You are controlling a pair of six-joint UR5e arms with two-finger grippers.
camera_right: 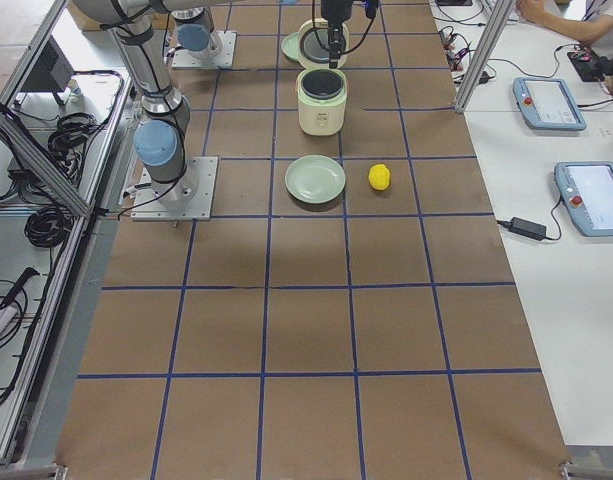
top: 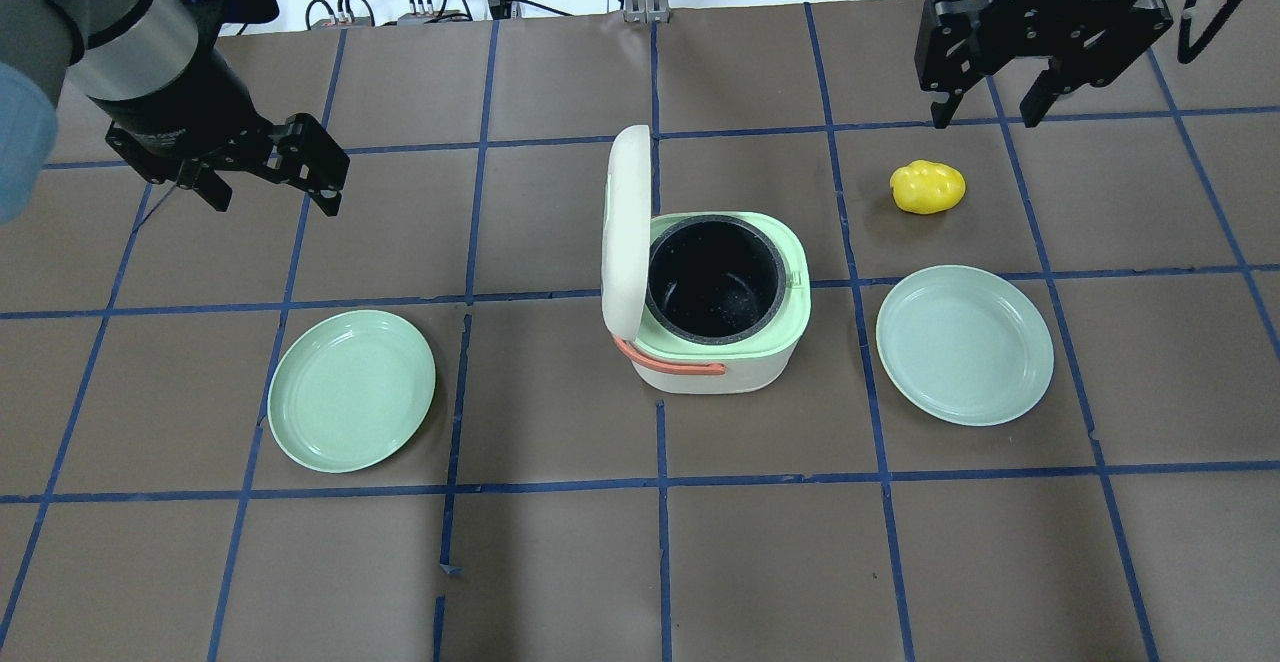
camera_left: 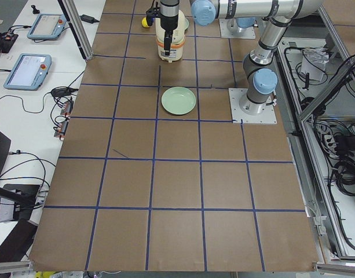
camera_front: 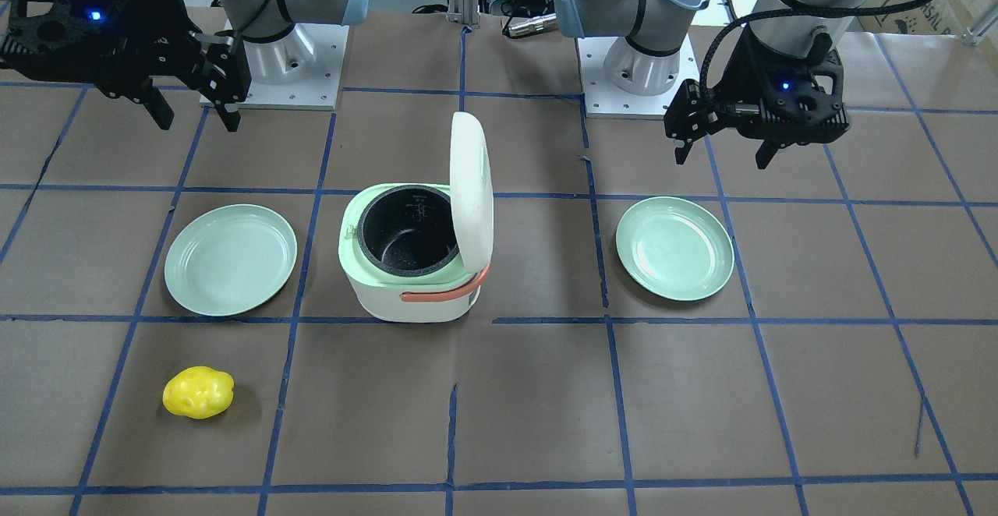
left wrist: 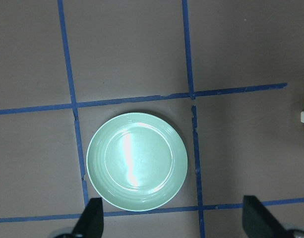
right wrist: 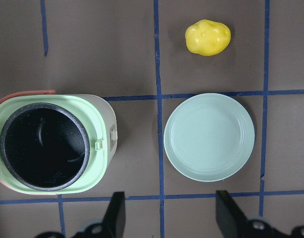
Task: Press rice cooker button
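The white and pale green rice cooker [top: 720, 372] stands mid-table with its lid [top: 625, 222] raised upright and the dark inner pot bare. A small white latch button [right wrist: 113, 135] sits on its rim, on the side toward the robot's right. My left gripper [top: 272, 194] is open and empty, hovering well to the cooker's left; it also shows in the front view [camera_front: 722, 156] and its own wrist view [left wrist: 172, 220]. My right gripper [top: 985, 117] is open and empty, high at the far right, beyond the yellow item; it also shows in the front view [camera_front: 199, 120] and its wrist view [right wrist: 171, 213].
A green plate [top: 352, 389] lies left of the cooker, below my left gripper [left wrist: 137, 161]. Another green plate [top: 965, 344] lies right of the cooker. A yellow potato-like item [top: 928, 187] lies beyond that plate. An orange handle [top: 670, 364] hangs on the cooker's near side.
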